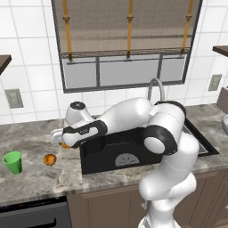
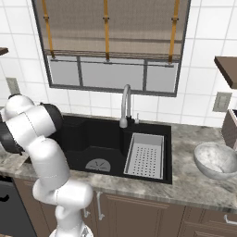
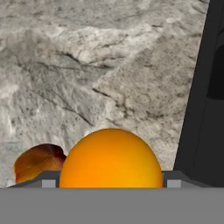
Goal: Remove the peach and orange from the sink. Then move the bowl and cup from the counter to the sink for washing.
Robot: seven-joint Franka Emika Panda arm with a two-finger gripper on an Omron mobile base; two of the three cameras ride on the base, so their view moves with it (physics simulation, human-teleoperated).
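Note:
My gripper (image 1: 62,142) hangs low over the counter just left of the sink (image 1: 100,162), shut on the bright orange (image 1: 65,145). In the hand view the orange (image 3: 110,159) sits between the two fingertips (image 3: 49,183), with the black sink wall (image 3: 203,100) at the right. The darker mottled peach (image 1: 50,159) lies on the counter near the orange; in the hand view the peach (image 3: 38,161) is just left of the orange. The green cup (image 1: 13,162) stands upright at the far left. The whitish bowl (image 2: 216,159) rests on the counter right of the sink (image 2: 78,134).
A curved silver faucet (image 2: 125,106) rises behind the basin, and a grey perforated insert (image 2: 146,155) fills its right half. The round drain plate (image 1: 127,159) shows on the basin floor. A wall outlet (image 1: 14,98) and a dark shelf (image 1: 3,62) are at the left.

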